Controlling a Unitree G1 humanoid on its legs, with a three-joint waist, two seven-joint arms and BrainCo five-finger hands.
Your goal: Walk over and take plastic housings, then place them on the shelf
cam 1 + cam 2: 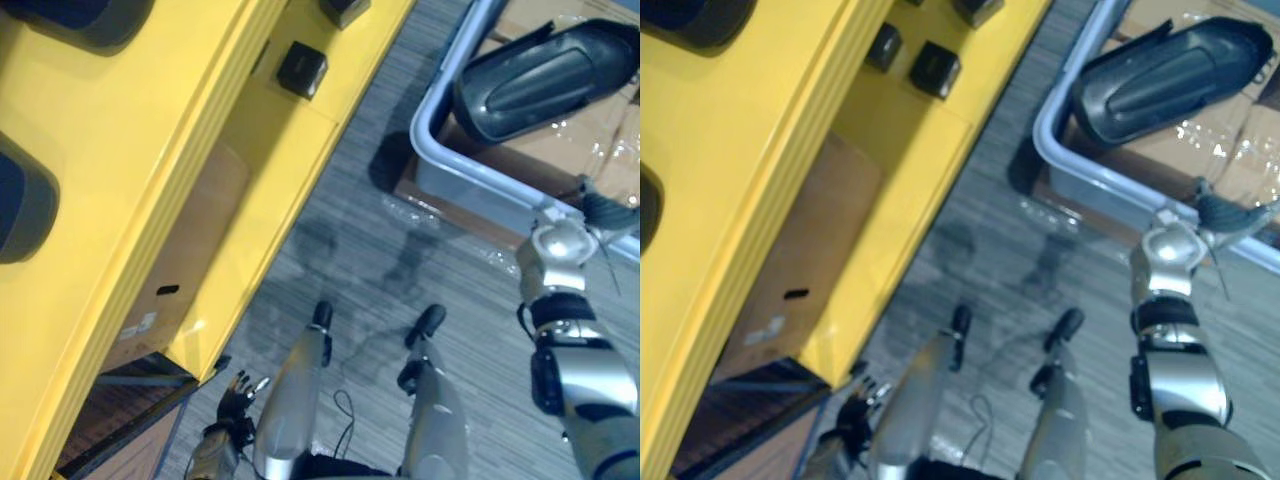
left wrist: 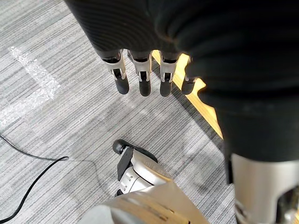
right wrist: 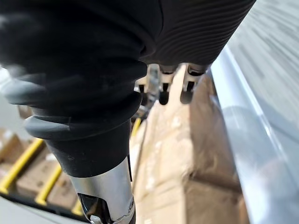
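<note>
Upper right in the head views, a dark plastic housing [image 1: 545, 80] lies on cardboard [image 1: 590, 140] inside a grey bin [image 1: 440, 150]. The right hand [image 1: 1223, 214] is at the bin's near rim, its fingers [image 3: 163, 95] straight and relaxed above the cardboard, empty. The left hand [image 1: 235, 395] hangs low beside the yellow shelf [image 1: 150, 150], fingers [image 2: 122, 84] straight over grey carpet [image 2: 56, 121], also empty. More dark housings [image 1: 20, 210] rest on the shelf's top level, with small black blocks [image 1: 300, 68] lower down.

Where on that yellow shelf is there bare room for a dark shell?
The yellow shelf has a bare top level between the two dark housings at its left edge and its front lip. Its lower ledge is crowded around the small black blocks, bare nearer the robot.
</note>
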